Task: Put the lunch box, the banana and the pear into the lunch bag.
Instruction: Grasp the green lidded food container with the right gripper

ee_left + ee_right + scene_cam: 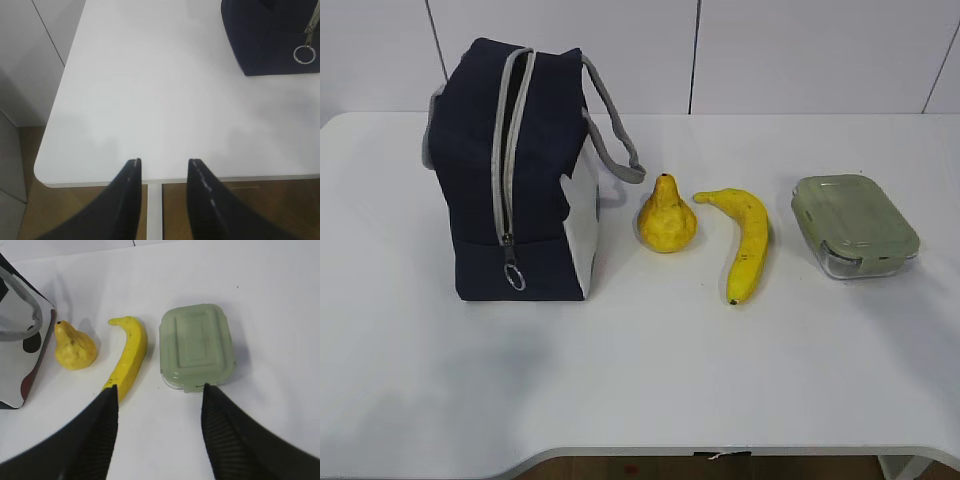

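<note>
Exterior view: no arms | left gripper point(163, 165) parted, empty | right gripper point(159, 390) parted short of lunch box point(197, 346)

Neither arm visible in the exterior view. Left claw point(163, 161) seen only from its own wrist camera: two dark fingers point(129, 200) rising from the 6 o'clock edge, tips pointing toward 12 o'clock, parted by a moderate gap, nothing between them. Right claw point(159, 389) likewise shown only by its wrist camera: two dark ribbed fingers point(227, 440) entering from 6 o'clock, spread wider than the left pair, gripping nothing, touching nothing.
</note>
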